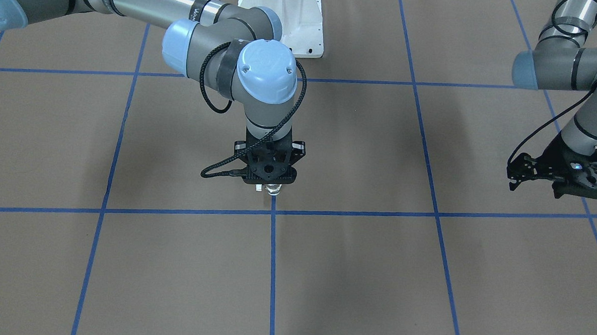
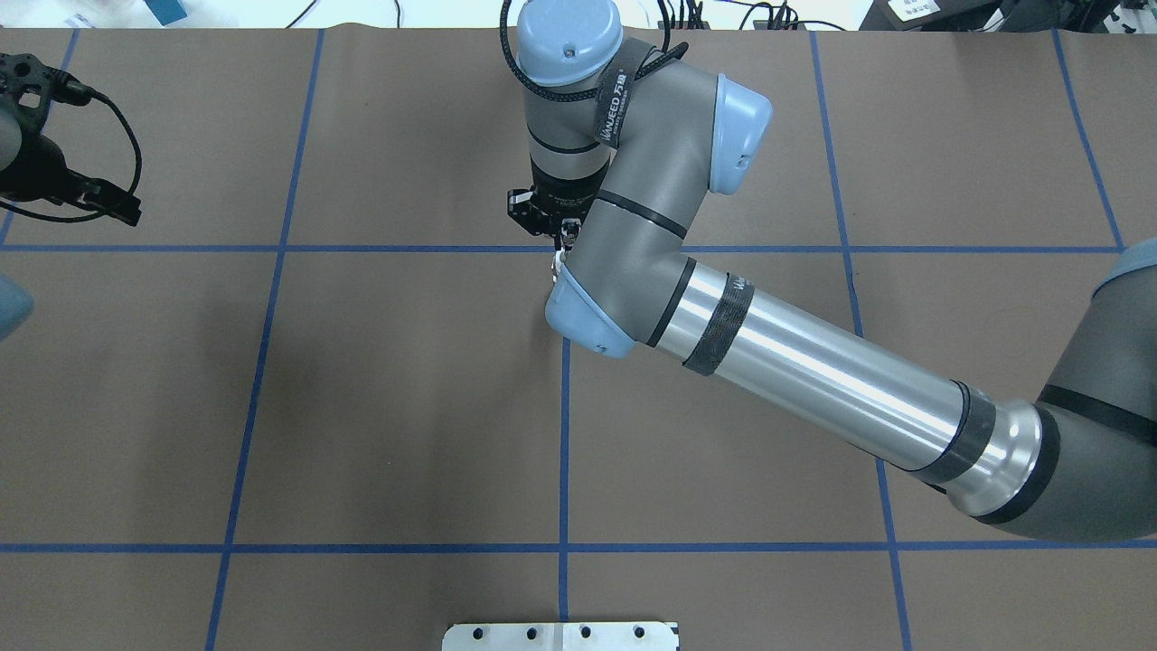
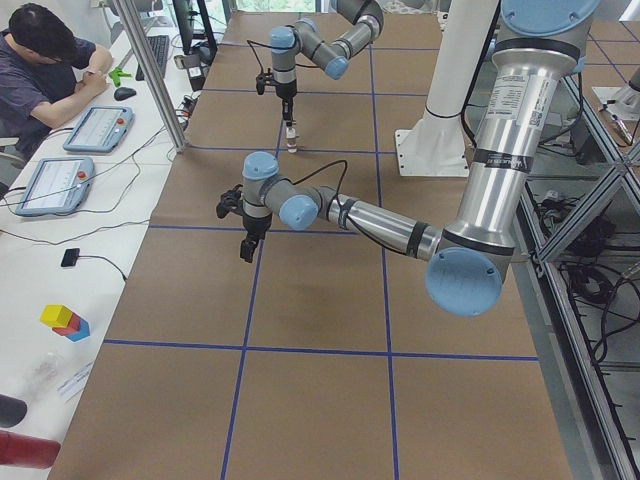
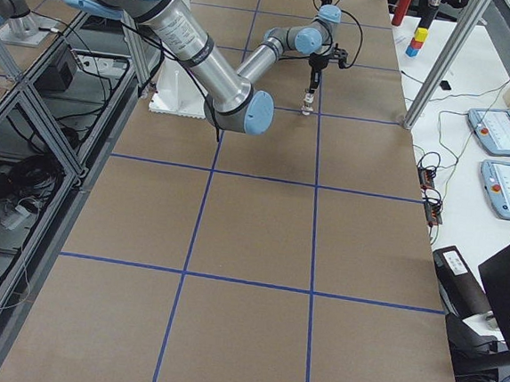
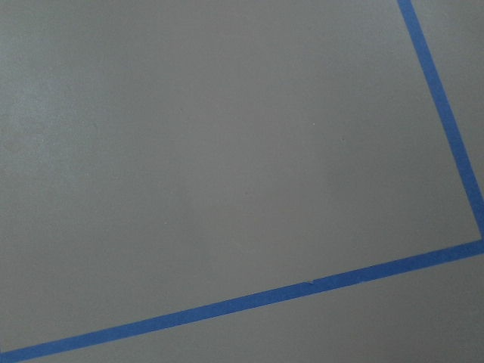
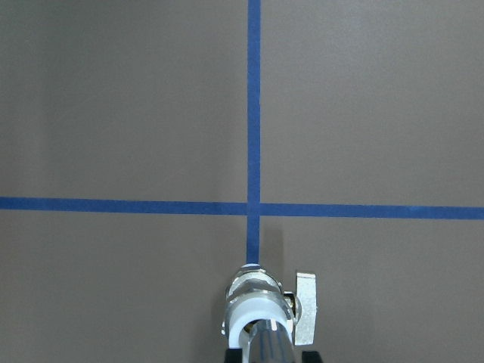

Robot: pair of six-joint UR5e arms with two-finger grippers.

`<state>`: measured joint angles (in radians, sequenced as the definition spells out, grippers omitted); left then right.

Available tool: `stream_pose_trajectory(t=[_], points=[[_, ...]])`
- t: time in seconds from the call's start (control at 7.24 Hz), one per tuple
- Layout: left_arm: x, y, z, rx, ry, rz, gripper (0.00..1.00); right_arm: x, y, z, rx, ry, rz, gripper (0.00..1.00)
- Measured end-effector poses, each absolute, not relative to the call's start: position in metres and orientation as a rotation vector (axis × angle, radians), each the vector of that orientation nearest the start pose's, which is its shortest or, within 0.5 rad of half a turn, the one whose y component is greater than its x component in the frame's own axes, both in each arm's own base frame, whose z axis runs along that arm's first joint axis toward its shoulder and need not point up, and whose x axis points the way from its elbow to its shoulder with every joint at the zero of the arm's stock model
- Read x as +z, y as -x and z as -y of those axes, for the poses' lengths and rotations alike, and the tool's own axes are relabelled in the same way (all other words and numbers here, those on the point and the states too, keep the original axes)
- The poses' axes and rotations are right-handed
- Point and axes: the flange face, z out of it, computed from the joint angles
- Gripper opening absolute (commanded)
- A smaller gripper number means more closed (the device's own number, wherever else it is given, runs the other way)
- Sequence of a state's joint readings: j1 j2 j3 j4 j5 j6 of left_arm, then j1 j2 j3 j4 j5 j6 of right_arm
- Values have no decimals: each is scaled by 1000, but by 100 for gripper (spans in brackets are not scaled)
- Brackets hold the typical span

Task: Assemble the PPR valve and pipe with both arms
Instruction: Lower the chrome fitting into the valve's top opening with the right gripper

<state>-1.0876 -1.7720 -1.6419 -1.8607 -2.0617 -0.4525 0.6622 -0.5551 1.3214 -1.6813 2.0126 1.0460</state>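
The PPR valve [image 6: 255, 316], with its white ring end, metal body and small side handle, stands upright on the table under my right gripper [image 1: 271, 182], close to a blue tape crossing. The shiny pipe [image 6: 266, 346] goes down into the valve's white ring, and my right gripper is shut on the pipe. The joined parts also show in the front view [image 1: 273, 188] and in the exterior right view [image 4: 307, 103]. My left gripper [image 2: 113, 203] is open and empty, far off above the table's left side. Its wrist view shows only bare table.
Brown table cover with a blue tape grid [image 2: 564, 434]. The white bolted pedestal [image 1: 290, 21] stands at the robot's side of the table. An operator with tablets [image 3: 50, 60] sits along the far side.
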Motion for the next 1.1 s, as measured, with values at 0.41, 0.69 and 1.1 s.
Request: stream_pose_trajectory(t=[0.41,0.69,1.1], points=[[495,-200,566,168,-275,-674,100,125,561,548,-18,-6,771,0],[496,-200,566,168,-275,-674,100,128,565,546,-23,0,767,0],[497,-200,566,168,-273,-673,100,129,569,542,-29,1,769,0]])
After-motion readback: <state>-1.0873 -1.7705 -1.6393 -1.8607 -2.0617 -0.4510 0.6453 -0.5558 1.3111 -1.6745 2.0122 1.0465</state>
